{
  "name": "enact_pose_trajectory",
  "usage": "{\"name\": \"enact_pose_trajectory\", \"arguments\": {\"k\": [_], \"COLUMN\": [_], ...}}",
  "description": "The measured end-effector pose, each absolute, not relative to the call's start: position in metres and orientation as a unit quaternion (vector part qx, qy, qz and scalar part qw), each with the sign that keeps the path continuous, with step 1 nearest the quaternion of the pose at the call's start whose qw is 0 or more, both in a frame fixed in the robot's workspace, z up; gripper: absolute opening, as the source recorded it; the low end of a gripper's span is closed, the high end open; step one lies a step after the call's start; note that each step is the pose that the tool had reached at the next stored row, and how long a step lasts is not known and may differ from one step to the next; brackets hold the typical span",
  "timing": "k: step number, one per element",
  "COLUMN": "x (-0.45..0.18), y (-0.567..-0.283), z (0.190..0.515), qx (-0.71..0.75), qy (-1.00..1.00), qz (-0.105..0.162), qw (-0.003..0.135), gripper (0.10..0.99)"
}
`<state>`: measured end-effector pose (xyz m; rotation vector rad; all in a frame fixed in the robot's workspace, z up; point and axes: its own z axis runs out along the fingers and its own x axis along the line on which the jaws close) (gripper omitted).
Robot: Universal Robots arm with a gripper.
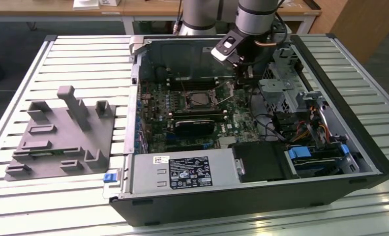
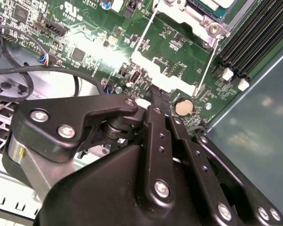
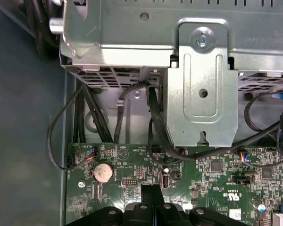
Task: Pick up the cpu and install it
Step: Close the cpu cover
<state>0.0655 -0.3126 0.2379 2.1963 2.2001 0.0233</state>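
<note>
Here, the gripper (image 2: pixel 156 94) is down inside the open case (image 1: pixel 247 201), over the board (image 2: pixel 80 33) and just beside the socket (image 2: pixel 198 21). Its fingers are pressed together, and nothing shows between them. In the second wrist view their tips point at the edge of a metal plate (image 2: pixel 153 70) next to the socket; I cannot tell whether they touch it. A coin cell (image 2: pixel 183 107) sits just beside the tips.

The cpu (image 1: pixel 197 100) looks to be lying in the socket. The exterior view shows a dull grey square inside the metal frame, and the second wrist view shows a pale slab in the frame's opening. That is a judgement, not a plain sighting. The tray (image 1: pixel 56 142) stands well apart, outside the case on the exterior view's left.

To handle, the cpu should be light, thin and stiff, with a smooth lid that slips easily and a delicate underside. The hold belongs on two opposite edges, kept level, never on the faces.
</note>
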Motion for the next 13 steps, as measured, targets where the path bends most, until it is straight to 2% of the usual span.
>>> {"name": "enact_pose_trajectory", "arguments": {"k": [13], "x": [0.051], "y": [-0.313], "z": [0.238], "qx": [0.706], "qy": [0.708], "qz": [0.007], "qw": [0.015], "gripper": [0.106]}}
